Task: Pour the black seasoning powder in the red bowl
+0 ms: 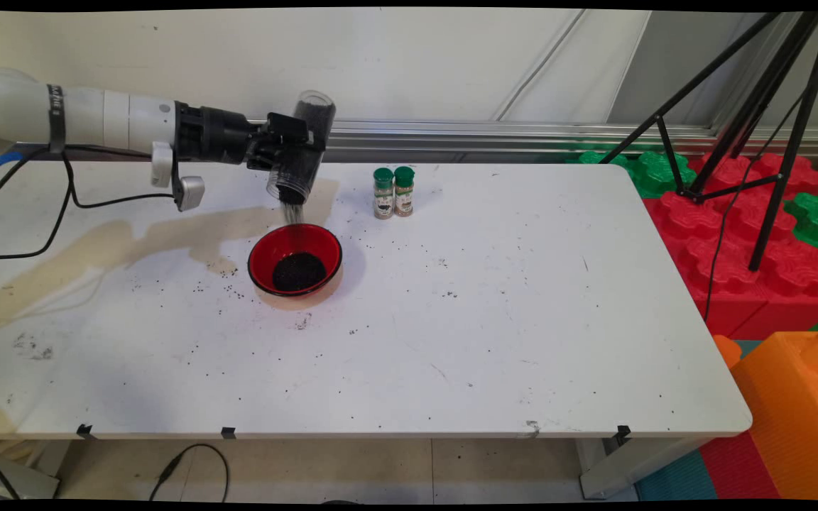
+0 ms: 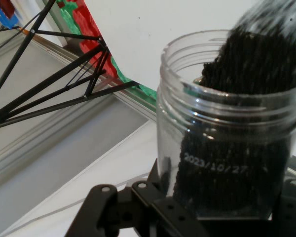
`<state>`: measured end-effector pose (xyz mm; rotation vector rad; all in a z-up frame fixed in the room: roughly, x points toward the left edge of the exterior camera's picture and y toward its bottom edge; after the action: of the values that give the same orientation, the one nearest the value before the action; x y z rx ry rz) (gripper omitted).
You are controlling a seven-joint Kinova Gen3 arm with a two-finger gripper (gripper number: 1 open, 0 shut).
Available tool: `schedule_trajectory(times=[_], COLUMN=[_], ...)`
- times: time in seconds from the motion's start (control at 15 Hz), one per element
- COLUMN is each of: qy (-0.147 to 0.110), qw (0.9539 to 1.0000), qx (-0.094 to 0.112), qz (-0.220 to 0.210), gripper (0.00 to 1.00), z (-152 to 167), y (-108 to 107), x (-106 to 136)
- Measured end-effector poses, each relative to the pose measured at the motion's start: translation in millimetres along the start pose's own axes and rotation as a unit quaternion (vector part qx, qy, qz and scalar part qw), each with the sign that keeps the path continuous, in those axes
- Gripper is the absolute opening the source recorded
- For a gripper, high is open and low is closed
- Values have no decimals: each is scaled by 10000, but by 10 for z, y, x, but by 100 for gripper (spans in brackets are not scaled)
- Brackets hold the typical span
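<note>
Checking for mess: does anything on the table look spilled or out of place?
Yes. Black grains lie scattered on the table around the red bowl, and the tan patch left of it is just my arm's shadow.

My main view looks down from above the near edge of the white table [image 1: 451, 341] toward the back wall [image 1: 380, 64], taking in the whole tabletop. My hand view sits just behind the clear jar [image 2: 227, 133], very close. Both views share the jar [image 1: 302, 152] and the black tripod [image 1: 750, 113] [image 2: 54, 84].
</note>
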<state>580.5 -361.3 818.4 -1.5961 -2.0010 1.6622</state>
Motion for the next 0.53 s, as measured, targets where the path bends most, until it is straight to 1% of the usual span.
schedule_trajectory(times=[0.53], qy=[15], qw=[9999], qx=[37], qz=[95], gripper=[0], z=[-15], y=[-58], x=[5])
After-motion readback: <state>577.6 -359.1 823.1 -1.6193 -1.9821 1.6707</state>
